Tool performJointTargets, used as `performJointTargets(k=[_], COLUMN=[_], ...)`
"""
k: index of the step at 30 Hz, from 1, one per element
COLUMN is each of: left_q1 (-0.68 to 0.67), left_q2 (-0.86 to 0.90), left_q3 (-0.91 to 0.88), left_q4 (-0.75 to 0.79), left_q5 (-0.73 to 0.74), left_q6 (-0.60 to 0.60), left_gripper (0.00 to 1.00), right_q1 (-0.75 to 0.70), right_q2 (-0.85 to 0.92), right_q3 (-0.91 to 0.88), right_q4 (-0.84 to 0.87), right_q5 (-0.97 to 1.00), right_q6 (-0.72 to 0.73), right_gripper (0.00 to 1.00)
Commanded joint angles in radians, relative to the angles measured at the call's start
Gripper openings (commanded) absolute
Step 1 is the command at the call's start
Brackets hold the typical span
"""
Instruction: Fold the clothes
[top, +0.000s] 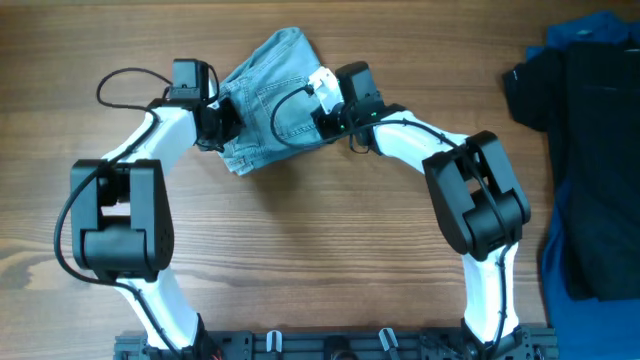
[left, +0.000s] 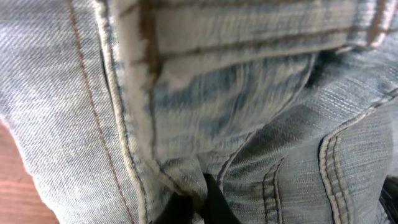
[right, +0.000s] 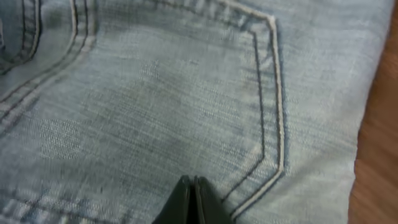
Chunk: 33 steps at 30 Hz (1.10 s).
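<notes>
Overhead: the denim shorts (top: 268, 100) lie crumpled in the upper middle of the table (top: 320, 250), between the left gripper (top: 224, 124) and the right gripper (top: 320, 118).

Left wrist: denim fills the frame. The fingers (left: 211, 205) at the bottom edge are pressed together.

Right wrist: the fingers (right: 208, 208) are pressed together and rest on a back pocket (right: 186, 93).

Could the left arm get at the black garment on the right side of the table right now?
Probably not. The left gripper is shut on the denim shorts, the right arm stands between, and the black garment lies far over on the right side.
</notes>
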Motion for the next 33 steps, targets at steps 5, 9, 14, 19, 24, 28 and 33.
performJointTargets(k=[5,9,14,19,24,28,33], left_q1=[-0.017,-0.017,-0.017,-0.017,-0.034,-0.077,-0.088], left_q2=[0.106,0.099,-0.143,-0.322,-0.178,-0.003,0.246], left_q3=[-0.055,-0.051,-0.033,-0.033,-0.033,-0.033,-0.033], left_q4=[0.132,0.175,0.174,0.183,0.330,0.564,0.772], left_q5=[-0.190,-0.190,-0.180,-0.115,0.084,0.091,-0.093], left_q6=[0.085,0.092,0.087,0.087,0.087,0.087,0.088], left_gripper=[0.04,0.04,0.12,0.32,0.23,0.17,0.16], right_q1=[0.006,0.047,0.021,0.007,-0.035,-0.051,-0.050], right_q2=[-0.023,-0.162,-0.451,-0.394,-0.154,-0.008,0.120], right_q3=[-0.055,-0.051,-0.012,-0.012,-0.012,-0.012,-0.013], right_q4=[-0.480,-0.550,-0.357,-0.181,0.113,0.267,0.312], right_q5=[-0.198,-0.250,0.038,0.148,0.251,0.251,0.250], right_q6=[0.232,0.223,0.224,0.215,0.217,0.216,0.220], right_gripper=[0.04,0.05,0.10,0.06,0.04,0.04,0.05])
